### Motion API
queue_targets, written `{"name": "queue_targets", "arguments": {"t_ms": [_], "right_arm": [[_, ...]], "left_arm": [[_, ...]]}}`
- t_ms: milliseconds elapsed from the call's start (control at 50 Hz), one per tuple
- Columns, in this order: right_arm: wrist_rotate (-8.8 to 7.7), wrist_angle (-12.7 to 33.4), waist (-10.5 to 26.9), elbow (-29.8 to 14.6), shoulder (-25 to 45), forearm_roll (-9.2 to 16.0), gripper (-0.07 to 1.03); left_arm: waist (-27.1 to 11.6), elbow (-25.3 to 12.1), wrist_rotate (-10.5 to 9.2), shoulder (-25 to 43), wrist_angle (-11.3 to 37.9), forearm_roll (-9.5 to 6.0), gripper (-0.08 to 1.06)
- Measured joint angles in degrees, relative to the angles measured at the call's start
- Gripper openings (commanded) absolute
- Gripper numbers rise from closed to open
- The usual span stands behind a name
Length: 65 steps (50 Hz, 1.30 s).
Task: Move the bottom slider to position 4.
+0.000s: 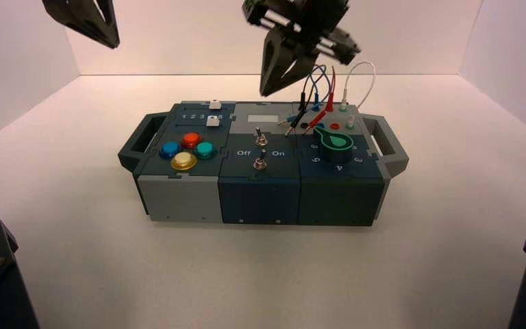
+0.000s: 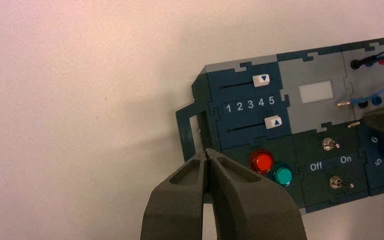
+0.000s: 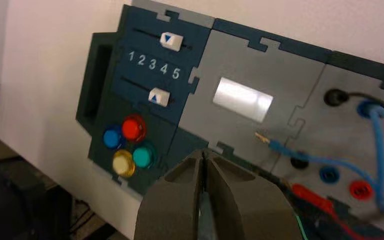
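Note:
The bottom slider [image 2: 273,122] is a white knob with a blue arrow, on the track nearest the coloured buttons. It also shows in the right wrist view [image 3: 158,97] and the high view [image 1: 212,120]. It sits toward the 5 end of the numeral row, near 4 and 5; I cannot tell which. The numeral 4 [image 2: 261,102] also shows in the right wrist view [image 3: 164,68]. My right gripper [image 1: 267,88] is shut and empty, raised over the box's back middle. My left gripper [image 1: 113,42] is shut and empty, high at the far left.
A matching top slider [image 2: 261,80] lies behind the numerals. Red, teal, blue and yellow buttons [image 3: 133,128] sit in front of the sliders. Two toggle switches [image 1: 261,140], a green-pointer dial [image 1: 335,142] and plugged wires [image 1: 318,86] fill the box's middle and right.

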Motion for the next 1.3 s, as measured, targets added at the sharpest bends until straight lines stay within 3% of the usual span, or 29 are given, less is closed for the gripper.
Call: {"name": "queue_targets", "arguments": {"t_ms": [640,1300], "right_arm": [[-0.18,0.70,2.81,-5.27,8.53,4.22,-0.02],[-0.18,1.23,2.99,-10.81,14.68,4.92,-0.02]], "left_arm": [[0.00,0.35,0.00,-0.18,0.00,0.00,-0.03],[0.00,0.35,0.09,-0.26,0.09,0.09,-0.03]]}}
